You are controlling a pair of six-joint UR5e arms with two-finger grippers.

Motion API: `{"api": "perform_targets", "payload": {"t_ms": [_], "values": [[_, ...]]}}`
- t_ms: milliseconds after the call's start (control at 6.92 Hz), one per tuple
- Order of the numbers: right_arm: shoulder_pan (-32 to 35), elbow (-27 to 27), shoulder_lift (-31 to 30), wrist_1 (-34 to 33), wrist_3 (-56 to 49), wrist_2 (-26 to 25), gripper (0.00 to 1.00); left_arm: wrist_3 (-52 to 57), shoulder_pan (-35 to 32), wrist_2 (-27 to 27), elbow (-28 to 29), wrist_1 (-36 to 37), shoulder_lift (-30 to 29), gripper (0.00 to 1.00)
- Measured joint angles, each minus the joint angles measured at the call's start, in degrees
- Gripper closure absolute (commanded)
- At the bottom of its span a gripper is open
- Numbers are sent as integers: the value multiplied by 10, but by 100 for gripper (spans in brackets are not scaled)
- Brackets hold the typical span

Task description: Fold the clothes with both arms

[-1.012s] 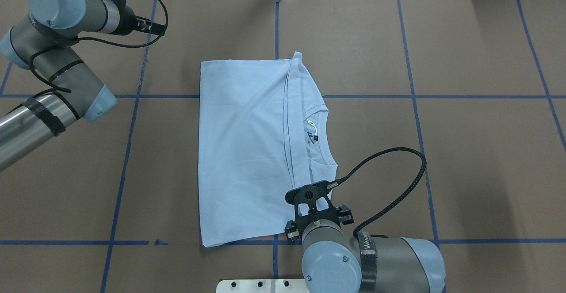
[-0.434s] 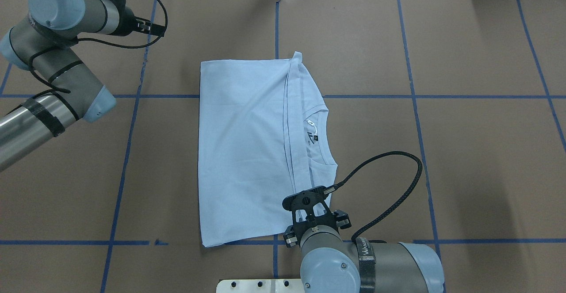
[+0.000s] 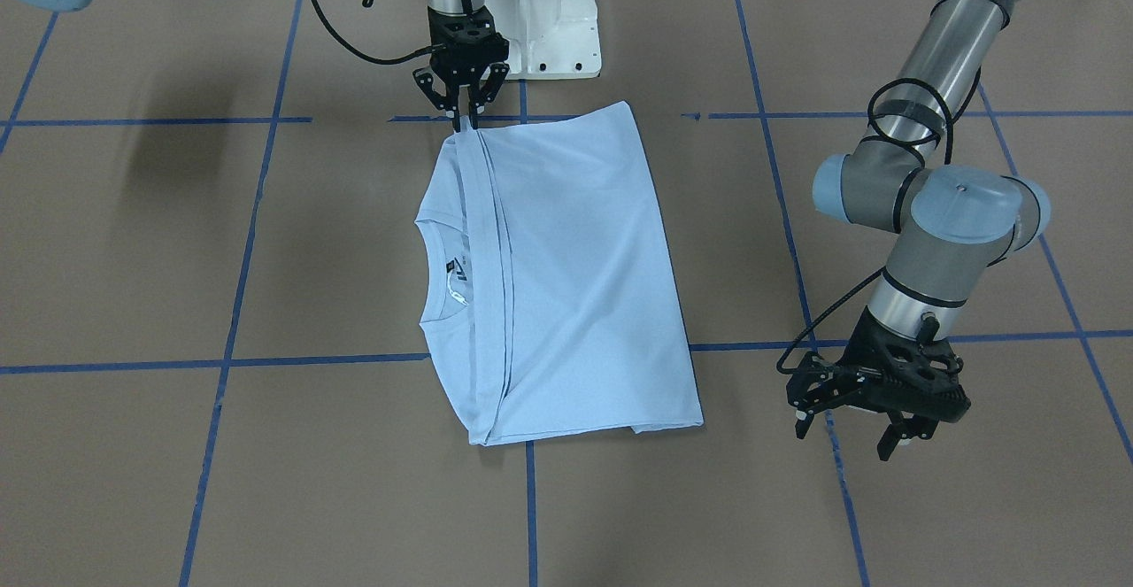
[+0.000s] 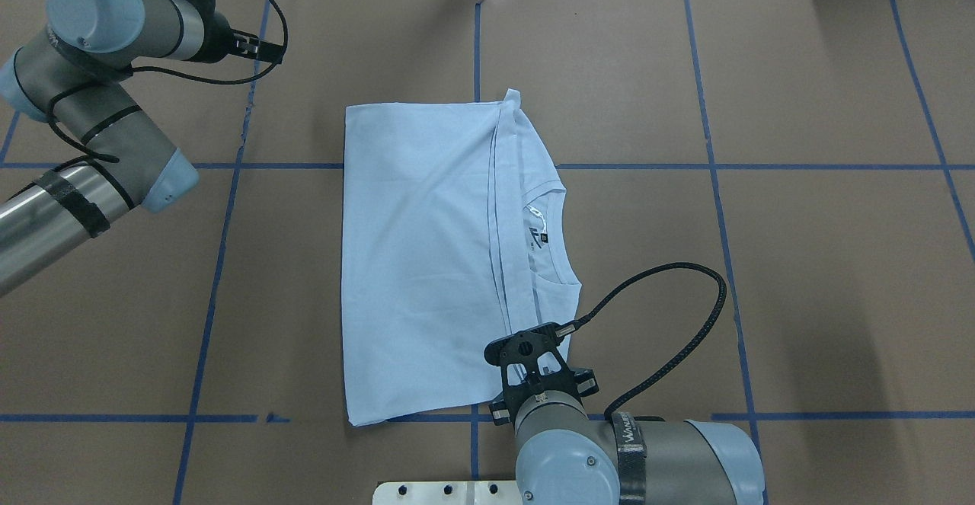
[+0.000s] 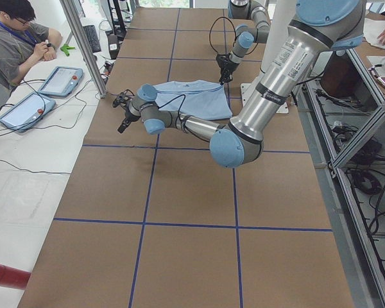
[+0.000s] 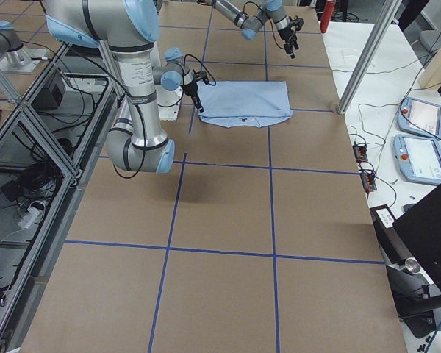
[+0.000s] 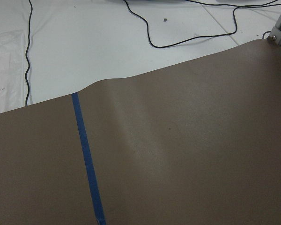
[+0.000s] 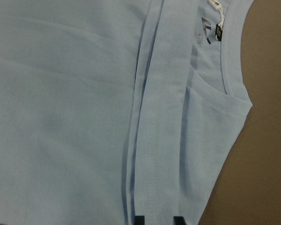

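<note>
Fingers of the right black two-finger gripper (image 3: pixel 466 124) are closing on the folded near edge of the light blue short-sleeved T-shirt (image 4: pixel 419 261), which is lying flat ahead of them on the brown paper-covered table (image 3: pixel 265 481). The left black two-finger gripper (image 3: pixel 845 441), spread wide, is hovering well apart, with the shirt off to its right.

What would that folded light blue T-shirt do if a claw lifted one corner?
Probably droop and unfold: the light blue folded T-shirt lies flat in loose layers with creases. Likely light, since the cloth looks thin. Pushed, it would probably bunch on the brown paper.
</note>
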Motion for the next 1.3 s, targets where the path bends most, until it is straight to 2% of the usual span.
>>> {"api": "perform_targets", "payload": {"t_ms": [145,1012,1301], "values": [[0,0,1,0,0,0,100,0,0,0,-1,0,1,0],[1,6,4,13,11,-1,100,0,0,0,-2,0,1,0],[7,25,-18,20,19,0,100,0,0,0,-2,0,1,0]]}}
